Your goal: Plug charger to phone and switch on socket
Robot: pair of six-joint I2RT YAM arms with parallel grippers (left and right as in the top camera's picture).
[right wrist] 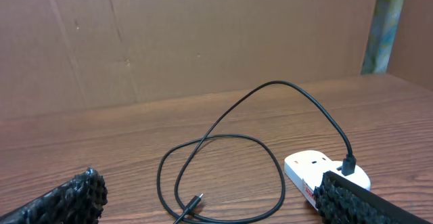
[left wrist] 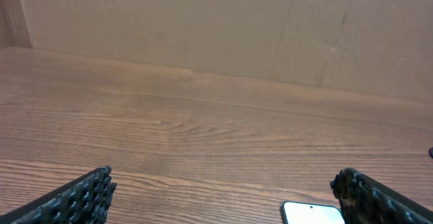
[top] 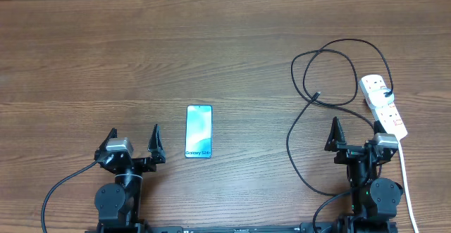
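Both tools sit at the near edge of the desk (top: 141, 50), not touching anything. L tool (top: 134, 138): fingers spread wide, nothing btwn them. R tool (top: 356, 136): same, spread wide & empty.

Phone (top: 199, 131) lies flat, screen up, just fwd & right of L tool, long side pointing away from the robot. L wrist view catches only its top edge, beside that tool's right finger.

Socket (top: 384, 106) lies on the far right, just ahead of R tool, white cord trailing back past that arm.

Charger (right wrist: 274, 83): one end is plugged into the socket's middle outlet. The cable loops over the desk left of the socket. Small free plug rests on the wood, well apart from the phone.
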